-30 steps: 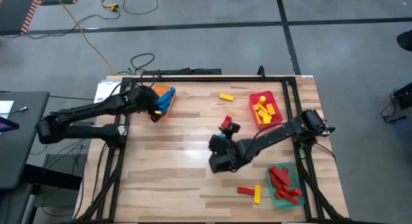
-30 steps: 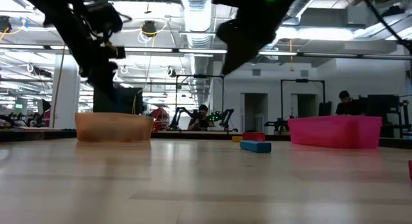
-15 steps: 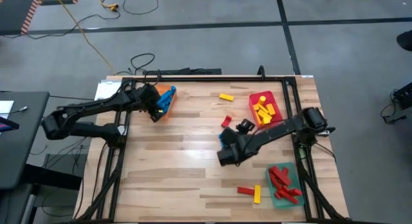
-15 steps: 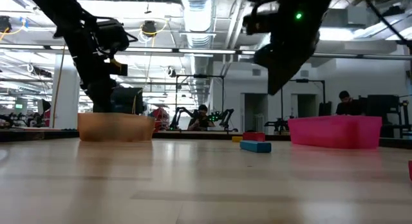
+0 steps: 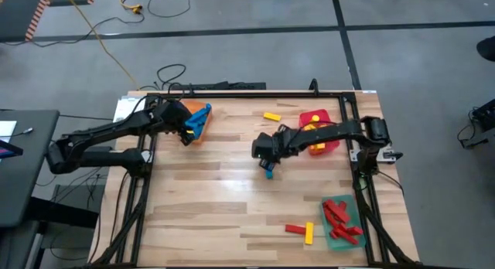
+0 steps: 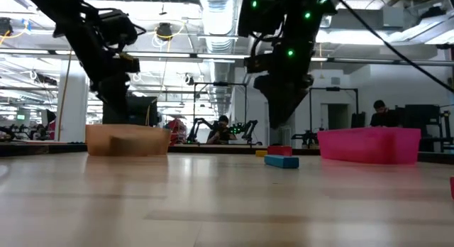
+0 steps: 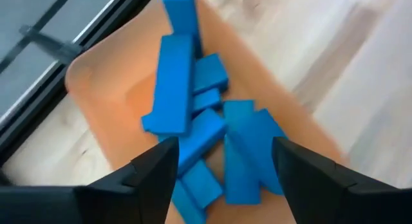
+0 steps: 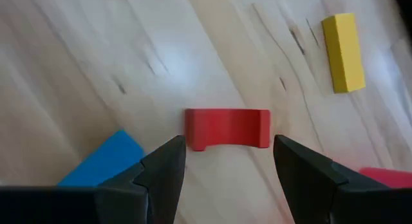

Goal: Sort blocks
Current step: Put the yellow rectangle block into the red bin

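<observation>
Wooden bench [image 5: 209, 199] with three trays: an orange tray [image 5: 195, 124] at far left holding blue blocks [image 7: 193, 130], a red tray [image 5: 329, 141] at far right holding yellow blocks [image 5: 315, 132], and a green tray [image 5: 340, 236] at near right holding red blocks [image 5: 337, 213]. The left claw [image 7: 222, 163] hangs over the orange tray, fingers spread wide and empty, blue blocks piled directly beneath. The right claw [image 8: 225, 159] hovers mid-bench, likewise wide and empty, straddling a loose red block [image 8: 227, 128]; a blue block [image 8: 103, 161] lies just beside it, and a yellow block [image 8: 342, 51] lies farther off. Unsorted pieces also remain at near right, a red block [image 5: 294, 229] touching a yellow one [image 5: 308, 233].

Risk: the neighbouring blue block sits close to one finger's path, so a descent could nudge it or trap both pieces. The red block lies crosswise between the fingers; a grip on its long axis may slip or twist it free.
</observation>
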You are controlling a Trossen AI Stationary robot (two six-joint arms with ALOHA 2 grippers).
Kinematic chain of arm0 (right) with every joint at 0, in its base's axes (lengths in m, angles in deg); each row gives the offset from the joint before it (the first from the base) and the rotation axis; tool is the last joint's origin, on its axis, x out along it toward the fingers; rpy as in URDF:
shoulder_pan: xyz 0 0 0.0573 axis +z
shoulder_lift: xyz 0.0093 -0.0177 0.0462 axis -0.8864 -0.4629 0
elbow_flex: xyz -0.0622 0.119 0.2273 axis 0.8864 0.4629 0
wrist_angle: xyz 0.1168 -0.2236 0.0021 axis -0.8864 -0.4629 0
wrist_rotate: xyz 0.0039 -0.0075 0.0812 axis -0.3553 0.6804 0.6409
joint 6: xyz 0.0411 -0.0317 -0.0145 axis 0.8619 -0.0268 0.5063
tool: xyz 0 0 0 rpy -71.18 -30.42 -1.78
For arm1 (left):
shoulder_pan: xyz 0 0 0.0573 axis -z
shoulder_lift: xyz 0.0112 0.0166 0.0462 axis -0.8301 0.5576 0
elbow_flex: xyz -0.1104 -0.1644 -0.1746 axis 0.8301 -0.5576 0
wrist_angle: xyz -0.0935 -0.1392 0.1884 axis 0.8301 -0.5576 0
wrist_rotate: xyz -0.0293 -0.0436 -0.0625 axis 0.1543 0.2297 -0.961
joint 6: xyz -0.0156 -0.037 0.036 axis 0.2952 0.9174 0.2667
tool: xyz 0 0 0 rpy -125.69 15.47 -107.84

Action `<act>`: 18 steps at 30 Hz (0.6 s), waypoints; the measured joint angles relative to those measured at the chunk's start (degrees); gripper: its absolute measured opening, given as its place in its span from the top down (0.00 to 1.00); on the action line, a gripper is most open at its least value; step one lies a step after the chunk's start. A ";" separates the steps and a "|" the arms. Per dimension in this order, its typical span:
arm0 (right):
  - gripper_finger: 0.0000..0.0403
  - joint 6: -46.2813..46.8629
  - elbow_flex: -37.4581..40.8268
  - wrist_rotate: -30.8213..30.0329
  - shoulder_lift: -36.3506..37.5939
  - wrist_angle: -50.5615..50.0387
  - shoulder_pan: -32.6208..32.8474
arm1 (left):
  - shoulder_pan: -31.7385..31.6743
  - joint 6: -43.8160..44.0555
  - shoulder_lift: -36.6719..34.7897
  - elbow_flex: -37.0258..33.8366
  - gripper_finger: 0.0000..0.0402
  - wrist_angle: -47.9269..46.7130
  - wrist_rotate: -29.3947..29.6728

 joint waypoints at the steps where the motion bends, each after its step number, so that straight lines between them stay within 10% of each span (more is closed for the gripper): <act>1: 0.38 -0.92 0.00 1.36 0.00 0.14 -0.84 | 0.02 0.09 -0.55 0.00 0.39 0.19 -0.98; 18: 0.38 -6.21 0.00 11.99 0.02 2.53 -4.92 | 9.95 1.28 -4.17 0.02 0.39 7.43 -12.18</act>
